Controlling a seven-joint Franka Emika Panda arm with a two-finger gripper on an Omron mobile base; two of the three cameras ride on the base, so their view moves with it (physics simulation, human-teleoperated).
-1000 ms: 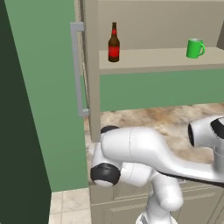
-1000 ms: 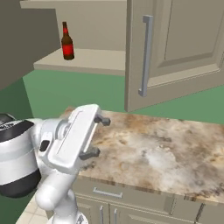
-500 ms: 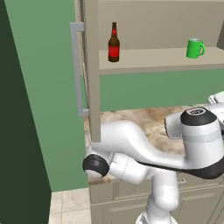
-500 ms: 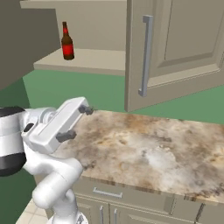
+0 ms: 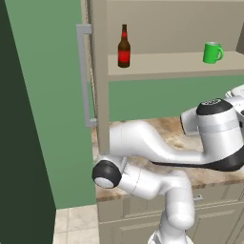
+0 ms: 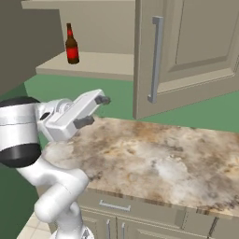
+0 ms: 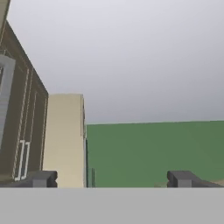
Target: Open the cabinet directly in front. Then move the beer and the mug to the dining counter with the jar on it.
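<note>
Now cabinet (image 5: 97,76) doors open; beer (image 5: 124,46), mug (image 5: 211,52) on shelf; gripper (image 6: 94,111) empty, jaws wide.

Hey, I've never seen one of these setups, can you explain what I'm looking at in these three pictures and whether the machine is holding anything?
It is a computer-rendered kitchen with a white robot arm with dark joints on a driving base. Two pictures come from cameras behind the arm, left and right; the third looks out from its hand. The beige wall cabinet stands open. On its shelf are a slim dark brown bottle with a red label and a small bright green mug. Below lies a mottled brown-beige marble worktop, where I see nothing lying. The gripper hangs over its edge, jaws wide apart, holding nothing.
</note>
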